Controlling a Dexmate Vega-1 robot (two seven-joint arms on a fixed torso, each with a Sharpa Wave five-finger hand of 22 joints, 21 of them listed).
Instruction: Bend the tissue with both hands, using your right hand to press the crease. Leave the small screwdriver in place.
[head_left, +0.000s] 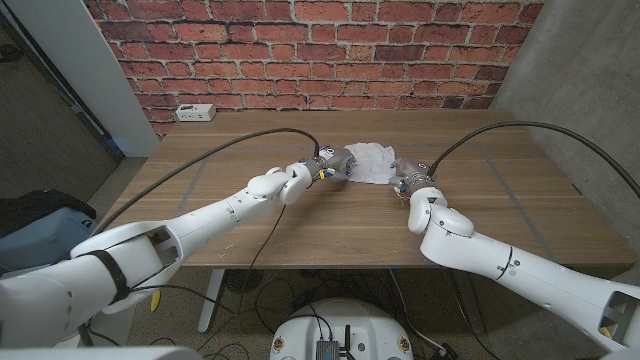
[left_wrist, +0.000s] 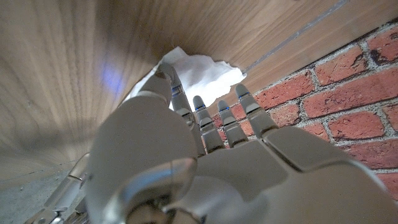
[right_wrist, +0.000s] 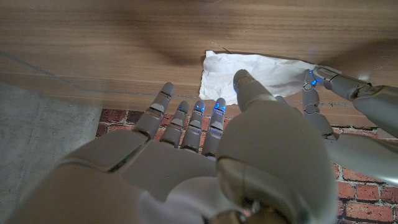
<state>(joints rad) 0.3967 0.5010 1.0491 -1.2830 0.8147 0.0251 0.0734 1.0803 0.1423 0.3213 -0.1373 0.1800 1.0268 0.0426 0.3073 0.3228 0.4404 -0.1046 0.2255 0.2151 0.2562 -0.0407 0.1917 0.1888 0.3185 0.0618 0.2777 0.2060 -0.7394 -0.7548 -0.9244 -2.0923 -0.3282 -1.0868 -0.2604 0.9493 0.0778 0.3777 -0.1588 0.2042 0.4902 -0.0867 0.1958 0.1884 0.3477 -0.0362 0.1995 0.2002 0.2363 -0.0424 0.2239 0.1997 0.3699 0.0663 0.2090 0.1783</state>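
The tissue (head_left: 369, 161) is seen lying crumpled on the wooden counter (head_left: 250, 135), toward its far middle, between the two hands. Its longer axis runs roughly across the counter, from one hand toward the other. The left hand (head_left: 331, 165) is placed at the tissue's left edge, with its fingers (left_wrist: 205, 118) extended toward the white sheet; contact at the thumb side seems likely, though a firm pinch cannot be confirmed from the wrist view. The right hand (head_left: 411, 178) is held just beside the tissue's right edge, its fingers (right_wrist: 186, 118) spread and nothing held in them, with the sheet lying straight ahead of the fingertips. Both hands are about equally near, so the fold could be started from either end; the right hand is judged well placed to come down on the crease afterwards. No small screwdriver can be made out.
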